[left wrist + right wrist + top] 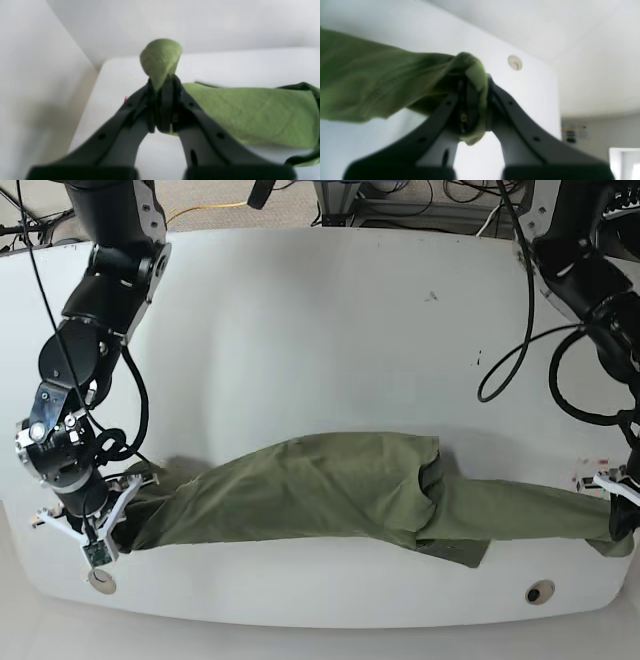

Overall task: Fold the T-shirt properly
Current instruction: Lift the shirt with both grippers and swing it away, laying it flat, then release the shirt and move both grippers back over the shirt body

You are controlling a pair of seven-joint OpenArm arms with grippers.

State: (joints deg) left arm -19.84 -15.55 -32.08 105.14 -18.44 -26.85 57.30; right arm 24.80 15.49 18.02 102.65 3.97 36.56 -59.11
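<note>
The T-shirt (340,490) hangs stretched in a long, rumpled band above the desk, not yet folded into a neat shape; that work remains. The left tool (162,85) and right tool (473,85) each clamp one end of it.

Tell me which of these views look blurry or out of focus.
Left wrist view: left gripper and T-shirt soft, slightly smeared. Right wrist view: right gripper blurred, background washed out. Base view: sharp, evenly lit.
</note>
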